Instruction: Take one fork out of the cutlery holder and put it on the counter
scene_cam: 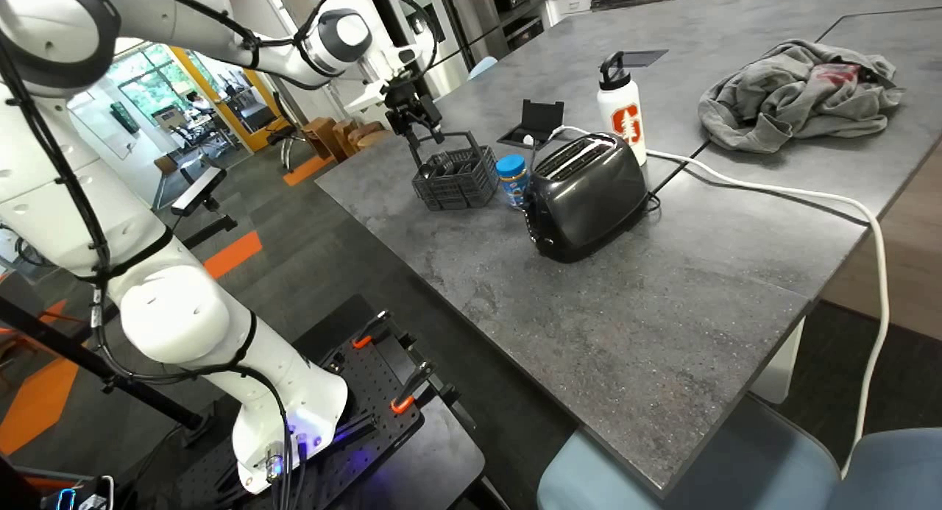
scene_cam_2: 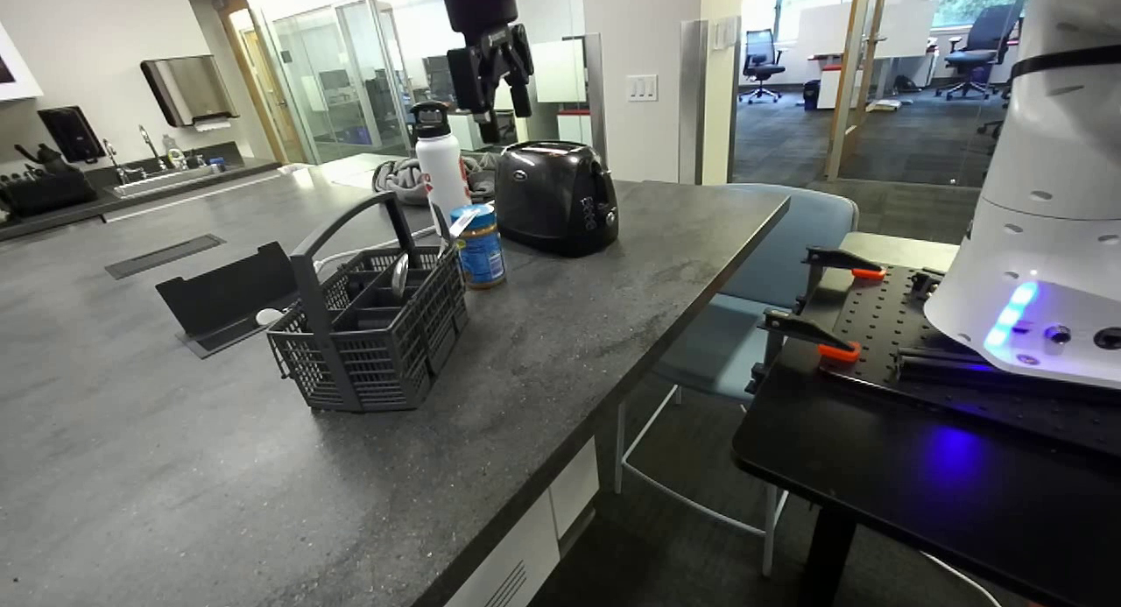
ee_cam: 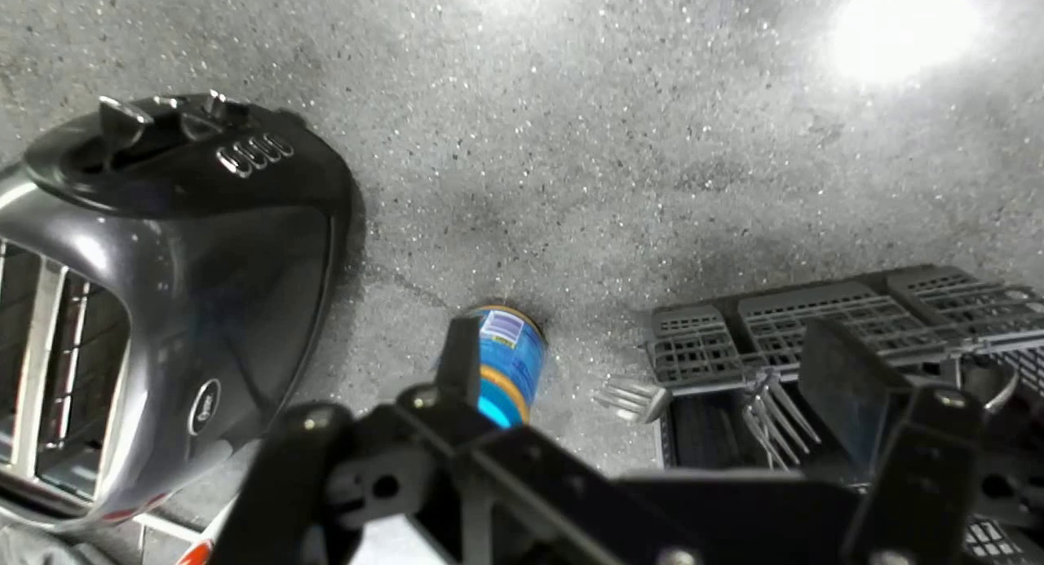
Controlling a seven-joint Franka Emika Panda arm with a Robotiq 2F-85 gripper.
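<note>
some forks [ee_cam: 768, 403] in cutlery holder [scene_cam_2: 381, 362]

Toaster [scene_cam: 589, 197], jar [scene_cam_2: 480, 255], bottle [scene_cam: 622, 114], cloth [scene_cam: 795, 101].

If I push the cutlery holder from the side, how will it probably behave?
The cutlery holder is probably light for its size, since its walls are open mesh. It would likely slide rather than tip, being broad-based; the forks inside might rattle.

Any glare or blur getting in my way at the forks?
Wrist view: two glare spots wash out parts of the counter, clear of the forks, whose tines are readable; the gripper fingers loom dark and soft. In an exterior view, the cutlery holder looks sharp, but its compartments are dark inside.
</note>
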